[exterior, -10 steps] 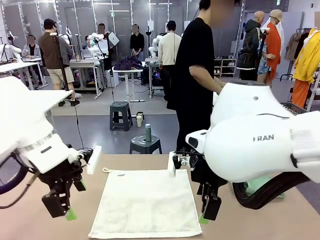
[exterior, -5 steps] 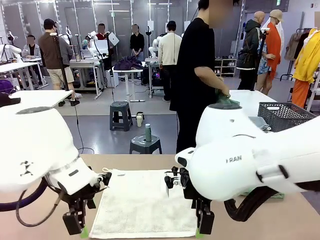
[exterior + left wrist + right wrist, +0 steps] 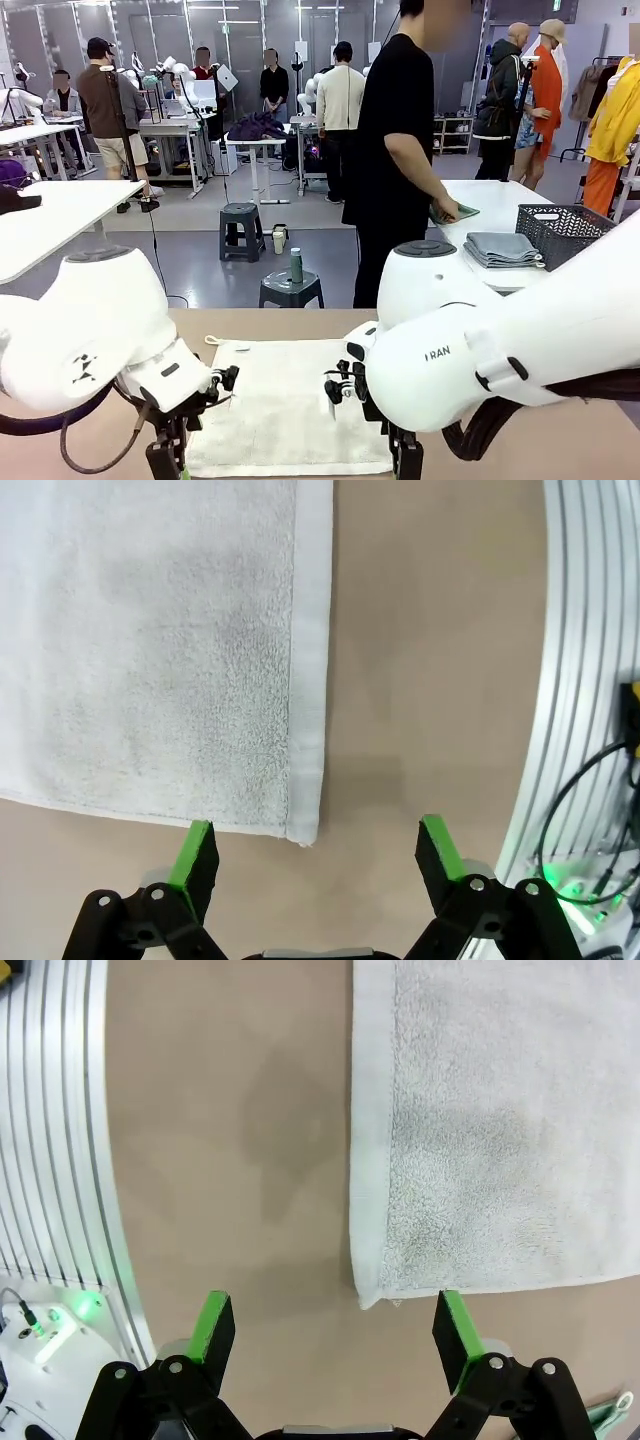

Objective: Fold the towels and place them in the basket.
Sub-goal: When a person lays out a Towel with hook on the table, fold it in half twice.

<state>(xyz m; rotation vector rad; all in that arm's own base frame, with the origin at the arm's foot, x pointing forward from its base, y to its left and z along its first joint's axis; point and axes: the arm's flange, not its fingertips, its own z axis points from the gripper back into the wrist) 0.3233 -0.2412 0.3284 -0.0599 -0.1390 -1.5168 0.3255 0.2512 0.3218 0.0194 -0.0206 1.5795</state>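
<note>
A cream-white towel [image 3: 290, 405] lies flat on the tan table, its small loop at the far left corner. My left gripper [image 3: 165, 468] hangs low at the towel's near left corner. In the left wrist view the left gripper [image 3: 318, 852] is open, its green pads either side of the corner of the towel [image 3: 150, 640]. My right gripper [image 3: 405, 468] is down at the near right corner. In the right wrist view the right gripper [image 3: 335, 1328] is open astride that corner of the towel [image 3: 500, 1120]. The dark grey basket [image 3: 575, 232] stands on a white side table. There a person's hand rests on a green towel [image 3: 458, 213].
A folded stack of grey cloths [image 3: 505, 248] lies beside the basket. The table's ribbed metal edge [image 3: 590, 680] [image 3: 50, 1110] runs close behind both grippers. A scrap of pale green cloth [image 3: 610, 1408] shows next to the right gripper. Stools and other tables stand beyond.
Both arms have come down and toward me, bringing the open grippers to the towel's near corners. The person has turned to the side table and laid the green towel down.
</note>
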